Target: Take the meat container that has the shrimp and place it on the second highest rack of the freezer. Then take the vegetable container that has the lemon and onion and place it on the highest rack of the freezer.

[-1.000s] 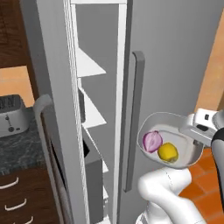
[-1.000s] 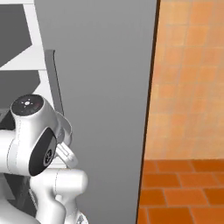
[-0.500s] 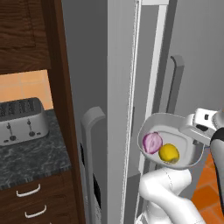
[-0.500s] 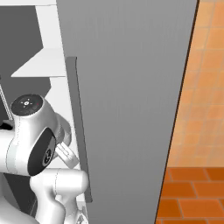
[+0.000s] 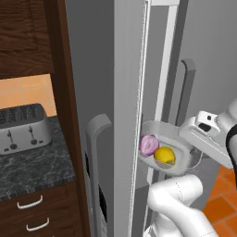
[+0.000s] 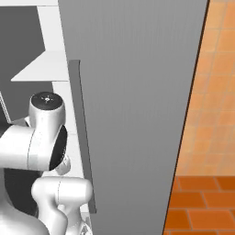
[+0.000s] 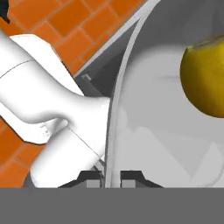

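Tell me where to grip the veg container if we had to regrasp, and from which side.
Grip the thin rim of the vegetable container, probably at the edge facing the arm, coming in down from above. The claw is shut on that rim now, one finger inside the wall, one outside. The lemon and onion fill the middle, and the rounded walls look too wide to span.

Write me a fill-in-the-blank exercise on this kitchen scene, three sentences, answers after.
1. The rounded grey metal pan holds a purple onion and a yellow ____.
2. The tool is clamped on the pan's ____, one finger inside and one outside.
3. On the dark speckled counter at the left stands a silver ____.

Missing words: lemon; rim; toaster
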Controlling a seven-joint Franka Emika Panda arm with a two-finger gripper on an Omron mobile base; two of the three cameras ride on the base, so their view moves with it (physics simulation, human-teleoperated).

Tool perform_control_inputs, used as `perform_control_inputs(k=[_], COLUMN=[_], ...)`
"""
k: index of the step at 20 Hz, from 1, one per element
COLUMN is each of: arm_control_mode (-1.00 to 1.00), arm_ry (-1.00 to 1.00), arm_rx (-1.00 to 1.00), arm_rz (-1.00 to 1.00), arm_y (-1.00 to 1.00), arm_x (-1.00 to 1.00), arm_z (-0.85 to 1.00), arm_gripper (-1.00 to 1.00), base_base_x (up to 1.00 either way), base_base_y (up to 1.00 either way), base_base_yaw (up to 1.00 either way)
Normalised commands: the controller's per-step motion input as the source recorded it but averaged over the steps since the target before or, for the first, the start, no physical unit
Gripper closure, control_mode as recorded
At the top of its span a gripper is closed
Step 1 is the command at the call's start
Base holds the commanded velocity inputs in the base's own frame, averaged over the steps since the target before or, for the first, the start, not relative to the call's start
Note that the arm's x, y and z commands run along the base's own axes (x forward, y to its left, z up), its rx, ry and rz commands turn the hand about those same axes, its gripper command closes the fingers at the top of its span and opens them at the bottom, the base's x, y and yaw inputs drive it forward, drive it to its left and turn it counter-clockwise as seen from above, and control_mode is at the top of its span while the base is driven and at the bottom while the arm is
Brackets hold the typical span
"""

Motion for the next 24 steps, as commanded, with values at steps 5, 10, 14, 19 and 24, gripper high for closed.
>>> perform_control_inputs(k=[5,10,14,19,24], arm_control_mode=[-1.00,-1.00,-1.00,-1.00,-1.00], arm_ry=[0.07,-0.14,-0.23,-0.19,-0.08], arm_rx=[0.14,0.01,0.00,0.00,0.08], arm_rz=[-0.08,-0.17,-0.27,-0.22,-0.01], arm_y=[0.95,0.29,0.00,0.21,0.16], arm_x=[0.01,0.10,0.51,0.75,0.96], arm_z=[0.02,0.34,0.55,0.70,0.52], arm_gripper=[1.00,1.00,1.00,1.00,1.00], base_base_x=[0.00,0.00,0.00,0.00,0.00], base_base_y=[0.00,0.00,0.00,0.00,0.00], base_base_yaw=[0.00,0.00,0.00,0.00,0.00])
